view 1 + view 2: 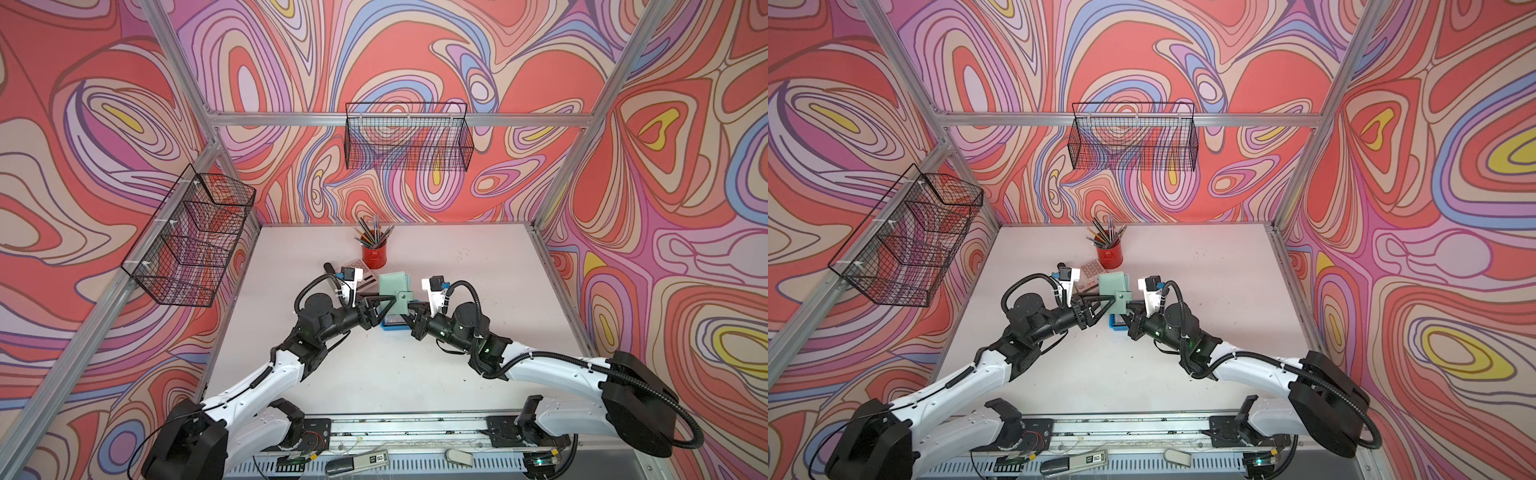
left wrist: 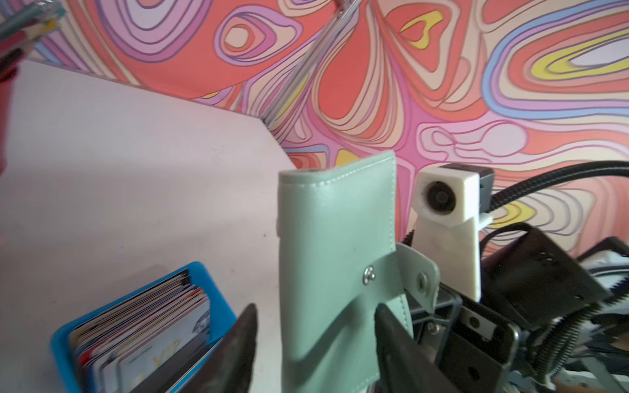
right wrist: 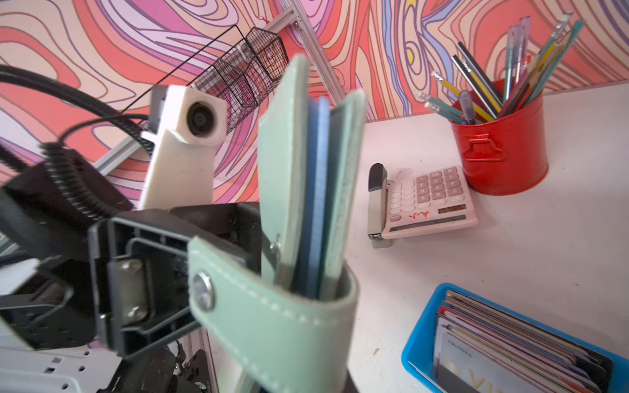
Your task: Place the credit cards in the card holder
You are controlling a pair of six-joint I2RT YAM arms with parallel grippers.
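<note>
Pale surface [image 1: 457, 365] inside swirl-patterned walls: the card holder [image 1: 394, 289] hangs upright, long axis vertical, right hand [image 1: 412, 308] clenched on its snap-tab edge, left hand [image 2: 315, 316] released with fingers astride it, the credit cards [image 2: 146, 326] standing in the blue tray [image 2: 212, 274] directly beneath, between both hands.

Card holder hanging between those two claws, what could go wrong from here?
1. The left gripper has its jaws apart around the card holder, so apparently only the right gripper pinches it, near one edge; it could twist or drop beside the blue tray.
2. Its snap tab hangs unfastened and the covers gape; whatever sits inside might slide out.
</note>
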